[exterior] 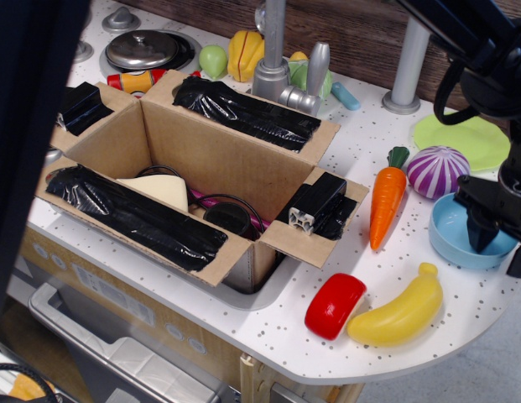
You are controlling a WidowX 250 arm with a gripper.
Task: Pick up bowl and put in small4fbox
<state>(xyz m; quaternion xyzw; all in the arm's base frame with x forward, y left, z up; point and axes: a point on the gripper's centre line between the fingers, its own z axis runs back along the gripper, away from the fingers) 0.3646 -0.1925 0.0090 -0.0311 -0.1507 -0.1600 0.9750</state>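
Note:
The light blue bowl (453,233) sits on the white counter at the right, between the purple onion and the banana. My gripper (498,246) is black and hangs over the bowl's right side. It is open: one finger (479,232) is down inside the bowl and the other is outside the right rim. The bowl rests on the counter. The small4fbox (201,155) is a big brown cardboard box standing in the sink at the middle left, its four flaps spread open with black tape on them. A cream wedge and dark items lie inside it.
An orange carrot (388,198), a purple striped onion (438,170) and a lime plate (461,134) lie near the bowl. A yellow banana (400,315) and a red piece (336,305) lie in front. The faucet (273,50) stands behind the box. A dark blur (25,126) covers the left edge.

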